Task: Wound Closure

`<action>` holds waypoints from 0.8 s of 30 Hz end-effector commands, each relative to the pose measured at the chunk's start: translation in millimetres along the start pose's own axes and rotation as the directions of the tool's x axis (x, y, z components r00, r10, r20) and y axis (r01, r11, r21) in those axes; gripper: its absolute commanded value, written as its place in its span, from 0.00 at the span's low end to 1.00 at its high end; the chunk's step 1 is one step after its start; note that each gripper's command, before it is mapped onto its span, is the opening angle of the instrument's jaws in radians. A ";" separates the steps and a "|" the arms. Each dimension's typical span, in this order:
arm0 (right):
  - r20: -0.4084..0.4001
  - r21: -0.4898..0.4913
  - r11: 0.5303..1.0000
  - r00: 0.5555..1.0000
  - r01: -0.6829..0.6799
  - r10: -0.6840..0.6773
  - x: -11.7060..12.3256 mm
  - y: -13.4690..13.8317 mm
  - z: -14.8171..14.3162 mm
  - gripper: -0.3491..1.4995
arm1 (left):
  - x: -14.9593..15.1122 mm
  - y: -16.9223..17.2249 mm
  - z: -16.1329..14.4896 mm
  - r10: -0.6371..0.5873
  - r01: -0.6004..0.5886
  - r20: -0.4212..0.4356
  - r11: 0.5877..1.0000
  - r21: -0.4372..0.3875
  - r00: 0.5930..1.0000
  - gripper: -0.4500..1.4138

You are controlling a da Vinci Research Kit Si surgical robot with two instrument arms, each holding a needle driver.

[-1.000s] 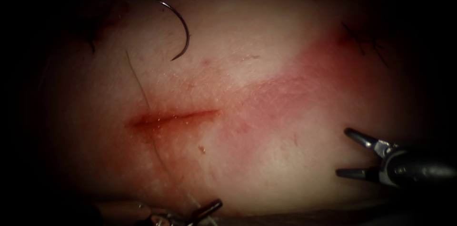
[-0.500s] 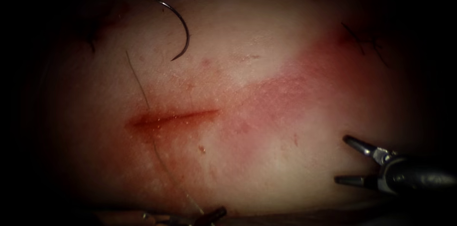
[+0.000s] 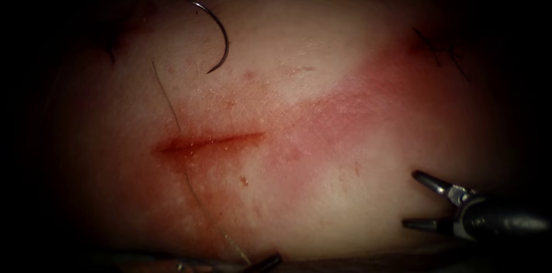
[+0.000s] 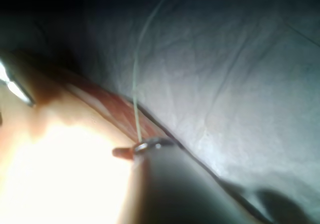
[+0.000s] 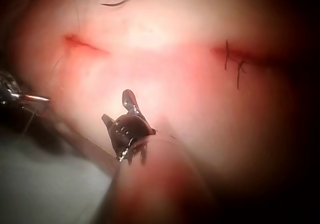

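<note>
Above the cut [image 3: 207, 142] lies the needle [image 3: 218, 34] — free; right tool [image 3: 422, 201] spread, empty; left tool [image 3: 264, 262] grips thread [image 3: 190, 181].

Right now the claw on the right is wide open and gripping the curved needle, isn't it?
Open, yes, but gripping nothing. In the endoscope view the right tool is empty, and the needle lies free on the tissue, far from it, above the cut.

Setting: surgical training bench.
Evidence 1: tissue [image 3: 322, 77], a pork slab with one short open cut [image 3: 207, 142].
Evidence 2: grey drape [image 4: 240, 74] at tissue edge.
Evidence 3: curved needle [image 3: 217, 34] and thread [image 3: 169, 100] on tissue.
</note>
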 end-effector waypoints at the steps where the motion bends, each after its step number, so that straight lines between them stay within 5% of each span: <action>1: -0.003 0.004 1.000 1.000 -0.003 0.003 -0.3 -0.8 0.8 0.99 | 0.2 0.8 0.6 -0.003 0.003 -0.001 1.000 -0.004 1.000 0.50; 16: -0.006 0.007 1.000 1.000 -0.004 0.004 -0.1 -0.9 1.8 0.99 | 1.7 0.1 0.2 -0.011 0.011 -0.012 1.000 0.007 1.000 0.49; 18: -0.006 0.007 1.000 1.000 -0.004 0.004 0.0 -1.0 1.7 0.99 | 1.7 0.0 0.3 -0.011 0.011 -0.012 1.000 0.008 1.000 0.40; 20: -0.006 0.007 1.000 1.000 -0.004 0.004 0.0 -1.0 1.7 0.99 | 1.6 0.1 0.4 -0.011 0.011 -0.012 1.000 0.008 1.000 0.04; 24: -0.012 0.011 1.000 1.000 -0.003 0.003 0.3 -1.4 2.1 0.96 | 0.5 -0.4 0.4 -0.010 0.010 -0.016 1.000 0.006 1.000 0.00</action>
